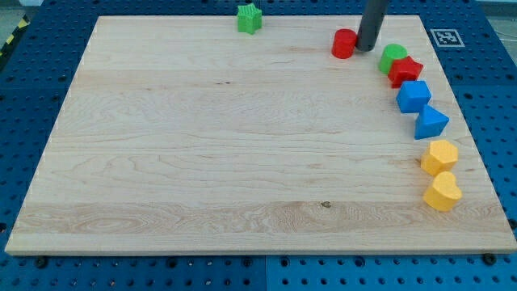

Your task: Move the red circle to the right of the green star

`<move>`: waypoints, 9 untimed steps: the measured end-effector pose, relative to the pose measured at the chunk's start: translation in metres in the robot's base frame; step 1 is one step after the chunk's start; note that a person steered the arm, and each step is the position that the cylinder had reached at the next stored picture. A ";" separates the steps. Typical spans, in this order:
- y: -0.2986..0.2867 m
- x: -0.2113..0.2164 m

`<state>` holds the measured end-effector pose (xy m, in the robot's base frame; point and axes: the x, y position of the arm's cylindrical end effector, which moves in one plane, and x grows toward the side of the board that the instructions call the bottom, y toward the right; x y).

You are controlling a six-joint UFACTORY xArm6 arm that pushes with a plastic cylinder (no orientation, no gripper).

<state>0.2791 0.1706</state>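
Note:
The red circle (344,44) lies near the view's top, right of centre. My tip (366,48) stands right beside it, touching its right side. The green star (250,18) sits at the board's top edge, well to the left of the red circle.
A column of blocks runs down the view's right side: a green circle (393,57), a red star (406,71), a blue block (414,96), a blue triangle (430,123), a yellow hexagon (440,156) and a yellow heart (443,192). The wooden board (226,145) ends just past them.

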 end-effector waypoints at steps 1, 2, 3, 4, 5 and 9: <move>-0.003 0.030; -0.009 0.051; -0.016 0.028; -0.023 -0.005; -0.037 -0.007; -0.066 -0.027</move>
<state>0.2522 0.1042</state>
